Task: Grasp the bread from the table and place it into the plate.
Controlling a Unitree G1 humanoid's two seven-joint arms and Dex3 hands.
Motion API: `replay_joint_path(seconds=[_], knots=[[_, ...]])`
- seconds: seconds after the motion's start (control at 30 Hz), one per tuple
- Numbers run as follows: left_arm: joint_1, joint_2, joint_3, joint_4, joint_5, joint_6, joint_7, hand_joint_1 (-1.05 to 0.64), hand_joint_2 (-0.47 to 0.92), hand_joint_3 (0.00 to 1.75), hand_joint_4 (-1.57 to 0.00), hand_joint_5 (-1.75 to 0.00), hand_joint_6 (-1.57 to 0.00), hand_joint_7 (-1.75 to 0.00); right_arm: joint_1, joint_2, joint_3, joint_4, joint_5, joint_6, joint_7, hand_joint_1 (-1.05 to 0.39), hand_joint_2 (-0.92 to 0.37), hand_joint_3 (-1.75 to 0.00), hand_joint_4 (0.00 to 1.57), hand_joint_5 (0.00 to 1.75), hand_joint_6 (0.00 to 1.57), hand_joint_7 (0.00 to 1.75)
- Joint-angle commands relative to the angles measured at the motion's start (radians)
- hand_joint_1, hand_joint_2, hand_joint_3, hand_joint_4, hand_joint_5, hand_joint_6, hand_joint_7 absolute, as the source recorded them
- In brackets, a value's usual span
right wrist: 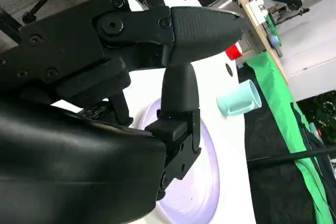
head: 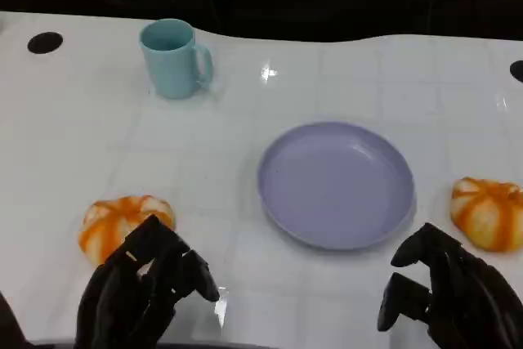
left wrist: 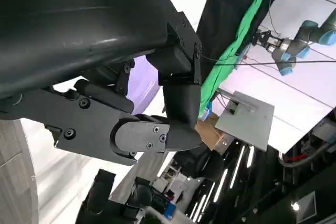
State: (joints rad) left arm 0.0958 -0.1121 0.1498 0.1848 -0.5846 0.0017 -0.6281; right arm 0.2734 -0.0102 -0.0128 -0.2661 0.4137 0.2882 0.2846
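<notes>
Head view: we saw left bread (head: 124,224) on table (head: 98,145), left hand (head: 147,288) just before it, fingers nearly closed, empty. Mug (head: 173,58) far back. Plate (head: 337,183) center, bare. Right hand (head: 449,293) nearly closed, empty; right bread (head: 488,212) beside plate.

Open white tabletop (head: 106,145) lies between the round lavender plate (head: 336,184) and the orange-and-white bread roll (head: 122,223) at the near left, so a hand could cross there unhindered. The pale blue mug (head: 174,58) stands well back. A second orange-striped roll (head: 489,212) sits just beside the plate's right rim.
</notes>
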Motion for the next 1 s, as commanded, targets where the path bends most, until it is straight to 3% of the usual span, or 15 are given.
replay_joint_path(seconds=[0.03,0.3,0.4,0.47,0.57,0.67,0.87,1.0], knots=[[0.012,0.009,0.004,-0.018,0.004,0.002,0.014,-0.53,0.92,0.31,-0.73,-1.75,-0.63,-1.49,0.005,-0.009,-0.012,-0.013,0.011,0.006,-0.002,-0.53,-0.92,-0.45,0.71,1.75,0.41,1.73],[0.010,0.023,0.003,-0.022,0.037,-0.055,0.002,-0.54,0.92,0.37,-0.66,-1.74,-0.59,-1.38,0.003,-0.006,-0.007,-0.011,0.002,0.000,-0.008,-0.54,-0.92,-0.44,0.72,1.75,0.42,1.73],[0.011,0.027,0.002,-0.030,0.049,-0.070,0.004,-0.56,0.92,0.33,-0.62,-1.67,-0.62,-1.16,0.004,-0.006,-0.006,-0.014,0.003,0.000,-0.008,-0.54,-0.92,-0.44,0.72,1.75,0.43,1.73],[0.013,0.038,-0.003,-0.039,0.074,-0.099,0.005,-0.55,0.92,0.29,-0.59,-1.53,-0.65,-0.86,0.006,-0.007,-0.005,-0.014,0.003,-0.006,-0.003,-0.53,-0.92,-0.45,0.72,1.75,0.43,1.73],[0.011,0.046,-0.005,-0.047,0.095,-0.131,0.005,-0.54,0.92,0.27,-0.56,-1.41,-0.69,-0.60,0.006,-0.007,-0.005,-0.016,0.004,-0.001,-0.006,-0.53,-0.92,-0.45,0.72,1.75,0.43,1.73],[0.008,0.055,-0.003,-0.060,0.092,-0.128,0.009,-0.54,0.92,0.20,-0.57,-1.09,-0.72,-0.25,0.003,-0.005,-0.005,-0.015,0.002,0.003,-0.012,-0.53,-0.91,-0.45,0.72,1.75,0.43,1.73],[0.011,0.074,-0.009,-0.094,0.140,-0.145,0.041,-0.53,0.92,0.11,-0.51,-0.84,-0.70,-0.06,0.003,-0.006,-0.002,-0.012,-0.003,-0.005,-0.013,-0.54,-0.92,-0.44,0.72,1.75,0.43,1.73],[0.012,0.079,-0.013,-0.098,0.149,-0.153,0.045,-0.53,0.92,0.11,-0.47,-0.82,-0.68,-0.04,0.003,-0.007,-0.002,-0.011,-0.004,-0.006,-0.012,-0.54,-0.92,-0.43,0.72,1.75,0.43,1.72]])
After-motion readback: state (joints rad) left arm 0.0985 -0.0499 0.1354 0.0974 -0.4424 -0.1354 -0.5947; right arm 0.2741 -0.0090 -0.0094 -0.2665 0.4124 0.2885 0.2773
